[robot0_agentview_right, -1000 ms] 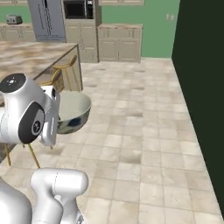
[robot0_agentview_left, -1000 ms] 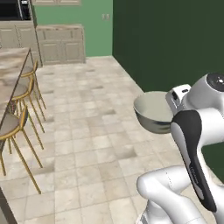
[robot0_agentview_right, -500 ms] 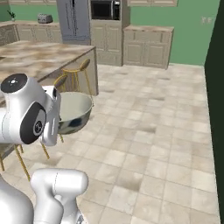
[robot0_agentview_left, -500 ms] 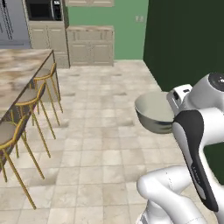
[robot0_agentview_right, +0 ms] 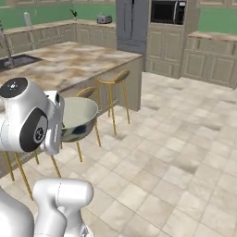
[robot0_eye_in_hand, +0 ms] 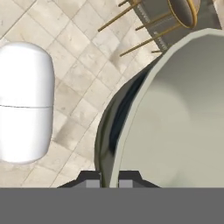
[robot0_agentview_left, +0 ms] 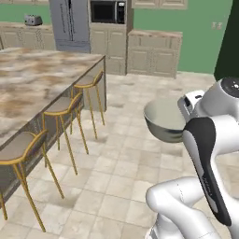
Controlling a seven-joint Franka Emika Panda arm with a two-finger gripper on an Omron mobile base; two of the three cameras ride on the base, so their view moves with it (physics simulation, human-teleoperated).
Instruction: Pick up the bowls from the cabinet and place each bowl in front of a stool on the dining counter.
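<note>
A bowl, cream inside and grey-green outside, hangs above the tiled floor in front of the arm. My gripper is shut on the bowl's rim, one fingertip outside the wall and one inside. The bowl sits level at about counter height. The dining counter stretches to the left, a few tiles from the bowl. Three stools stand along its near side. In the hand view a stool seat shows past the bowl.
A dark sink and steel tap sit in the dining counter. A fridge, built-in microwave and lower cabinets line the green back wall. Tiled floor lies open to the right.
The whole picture has shifted as the base turned, bringing the dining counter and stools closer and more central. The bowl has stayed in my gripper in the same pose.
</note>
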